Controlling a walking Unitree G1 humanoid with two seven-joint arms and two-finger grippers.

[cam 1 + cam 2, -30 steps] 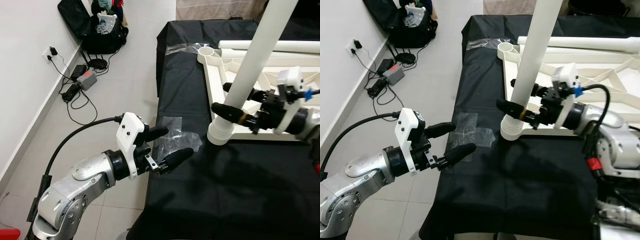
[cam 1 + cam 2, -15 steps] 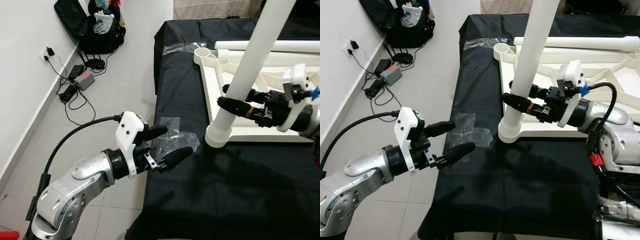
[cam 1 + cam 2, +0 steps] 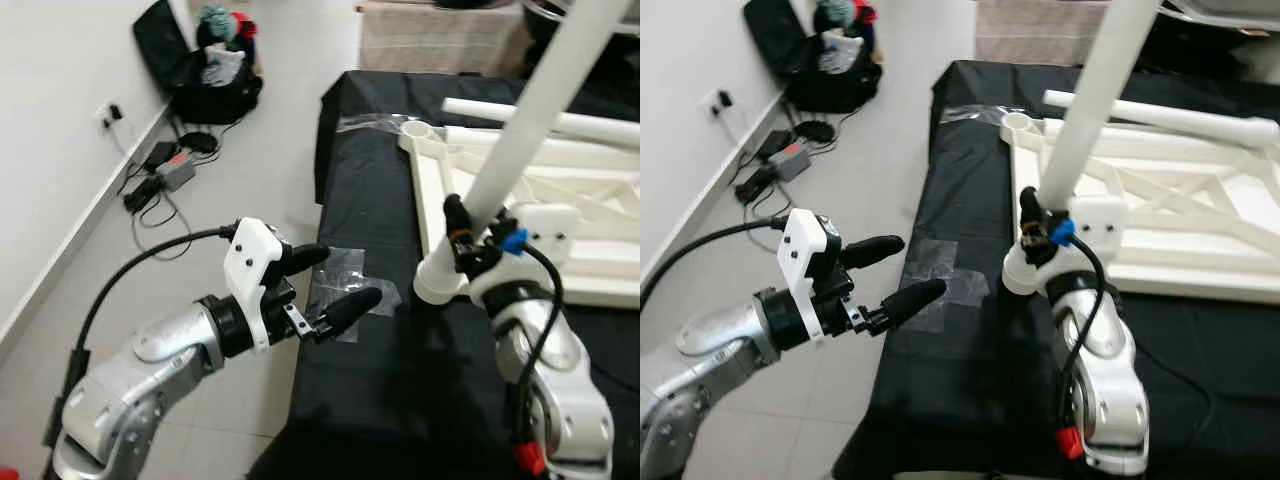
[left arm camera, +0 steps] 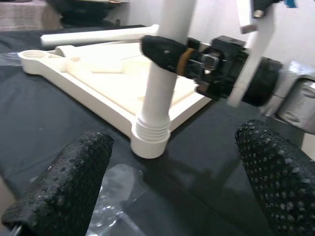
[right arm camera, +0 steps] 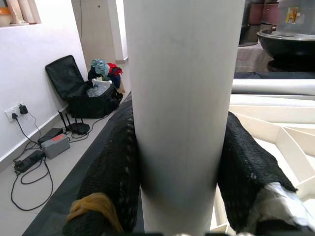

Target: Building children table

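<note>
White leg (image 3: 520, 125) stands in the tabletop's (image 3: 1200, 220) corner socket, pinched by your right end effector (image 4: 170, 53); left end effector (image 3: 335, 285) spread; other legs (image 3: 1160, 115) remain.

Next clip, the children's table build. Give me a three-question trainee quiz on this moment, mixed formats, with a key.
1. True or false: the right gripper is shut on the upright white table leg.
2. Multiple choice: where does the lower end of that leg sit? A) lying flat on the floor B) in the corner socket of the upturned white tabletop frame C) inside the black bag by the wall
3. Short answer: what is the left gripper holding, and what lies on the black cloth just beyond its fingers?

Key
1. True; one finger presses on each side of the leg.
2. B
3. Nothing; it is open, and a clear plastic bag lies beyond it.
</note>
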